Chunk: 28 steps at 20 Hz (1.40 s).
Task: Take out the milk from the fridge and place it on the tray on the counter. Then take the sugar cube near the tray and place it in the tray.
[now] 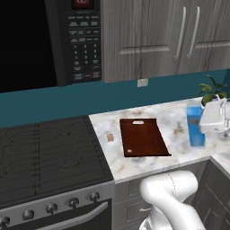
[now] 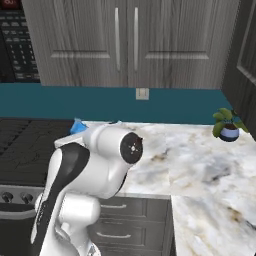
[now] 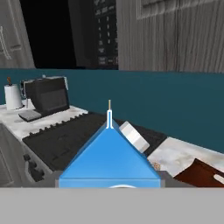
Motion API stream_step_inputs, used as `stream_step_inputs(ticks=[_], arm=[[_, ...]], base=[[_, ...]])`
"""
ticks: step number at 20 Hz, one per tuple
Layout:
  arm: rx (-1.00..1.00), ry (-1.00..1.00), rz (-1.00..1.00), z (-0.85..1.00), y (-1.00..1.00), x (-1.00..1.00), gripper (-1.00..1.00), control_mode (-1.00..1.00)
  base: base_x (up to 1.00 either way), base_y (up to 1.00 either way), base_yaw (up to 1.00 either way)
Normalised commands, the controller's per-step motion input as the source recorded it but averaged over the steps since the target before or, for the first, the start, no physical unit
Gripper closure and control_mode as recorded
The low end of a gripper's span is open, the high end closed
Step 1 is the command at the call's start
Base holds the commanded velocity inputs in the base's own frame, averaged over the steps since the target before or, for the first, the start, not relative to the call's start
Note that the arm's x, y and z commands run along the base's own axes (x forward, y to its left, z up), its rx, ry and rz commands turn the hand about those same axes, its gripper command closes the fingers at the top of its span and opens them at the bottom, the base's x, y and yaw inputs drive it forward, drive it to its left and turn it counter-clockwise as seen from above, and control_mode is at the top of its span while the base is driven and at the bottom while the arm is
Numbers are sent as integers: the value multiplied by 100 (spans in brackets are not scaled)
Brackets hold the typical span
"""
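The surface (image 1: 170, 121) looks like polished white-grey marble, a bit glossy. The tray (image 1: 143, 137) on it is dark reddish wood with a slight sheen, and at its 9 o'clock sits a matt tan sugar cube (image 1: 110, 137). The milk (image 1: 196, 127) looks like smooth blue card. Cabinets (image 1: 148, 36) have grey wood-grain.

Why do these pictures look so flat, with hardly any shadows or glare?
They are rendered. In the left base view the tray and milk cast barely any shadow on the evenly lit counter; the microwave window is pure black. In the right base view only the arm's white shell carries soft shading. In the hand view the carton's gable is flat blue, and everything looks slightly soft.
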Motion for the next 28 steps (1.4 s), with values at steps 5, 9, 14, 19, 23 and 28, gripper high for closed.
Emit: stream_step_inputs(ticks=[5, 9, 14, 19, 23, 28], arm=[[13, 3, 29, -39, -9, 77, 100, -100], [10, 4, 26, -14, -23, 73, 100, -100], [10, 2, 20, -15, -9, 75, 100, -100], [7, -3, 15, -23, -5, 66, 100, -100], [4, -11, 13, -28, -3, 59, 100, -100], [0, -13, 9, -27, -6, 42, 100, -100]], base=[[0, 0, 0], [0, 0, 0], [0, 0, 0], [0, 0, 0], [0, 0, 0], [0, 0, 0]])
